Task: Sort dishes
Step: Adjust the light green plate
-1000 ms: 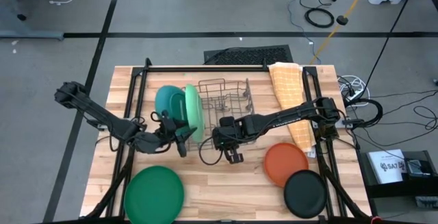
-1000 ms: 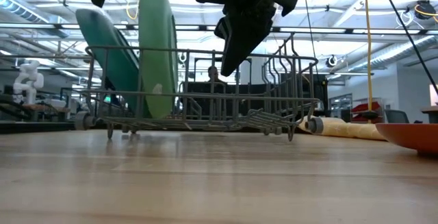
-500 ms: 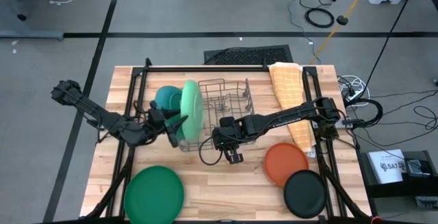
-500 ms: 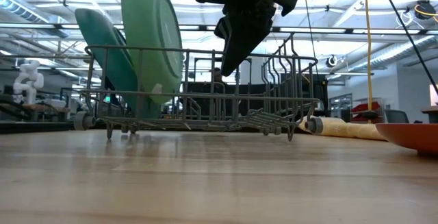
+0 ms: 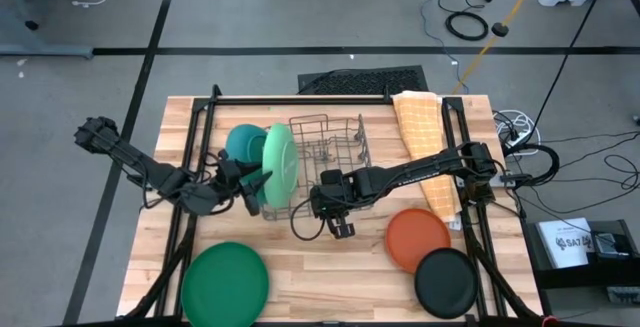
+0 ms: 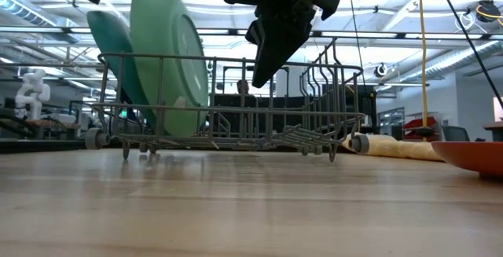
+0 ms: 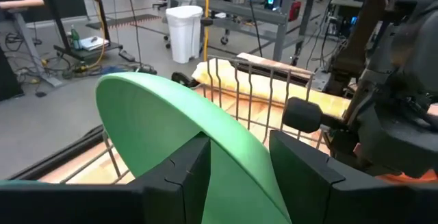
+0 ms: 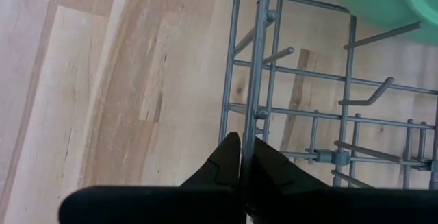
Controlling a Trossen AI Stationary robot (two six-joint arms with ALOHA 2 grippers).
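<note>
A light green plate [image 5: 278, 164] stands on edge in the left end of the grey wire rack [image 5: 335, 147]. My left gripper [image 5: 260, 189] is part open around this plate's rim. A teal plate [image 5: 240, 145] leans in the rack just left of it. My right gripper [image 5: 335, 217] is at the rack's near side, shut on a rack wire. On the table lie a dark green plate [image 5: 225, 284] at the near left, and an orange plate [image 5: 418, 239] and a black plate [image 5: 446, 282] at the near right. My left gripper straddles the light green plate's rim [image 7: 236, 159], one finger on each face. The fingers come nearly level from the table's left. The plate's lower edge [image 6: 177, 127] sits in the rack, and the plate leans toward the teal plate. My right gripper is shut on a rim wire of the rack [image 8: 252, 94], which runs into its fingertips. The fingers slant steeply down from the table's right and lie along the wire. The rack stands on the table.
An orange checked cloth [image 5: 425, 142] lies along the far right of the table. Black frame rails [image 5: 300, 99] run along the table's far edge and both sides. The rack's right part holds no plates. Bare wood lies between the dark green and orange plates.
My left gripper has drawn back toward the table's left edge with the light green plate. The plate stood nearly upright before. It has now tipped left toward the teal plate, and its lower edge has stayed in the rack.
</note>
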